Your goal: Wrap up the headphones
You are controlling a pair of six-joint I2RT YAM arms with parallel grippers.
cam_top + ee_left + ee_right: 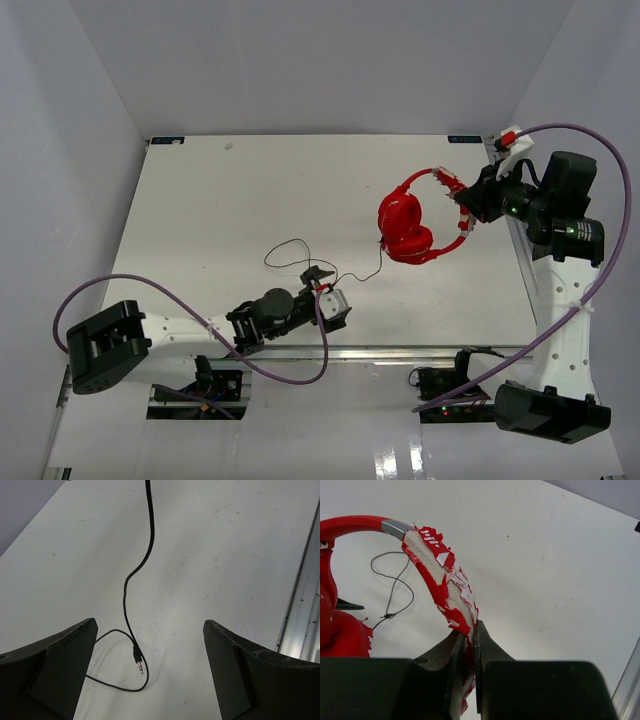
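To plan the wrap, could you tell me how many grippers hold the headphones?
1: the right gripper is shut on the headband; the left gripper is open over the cord's plug.

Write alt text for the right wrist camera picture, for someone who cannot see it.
The right gripper is shut on the peeling, padded headband of the red headphones, seen from close up. Behind, their thin cord loops over the white table.
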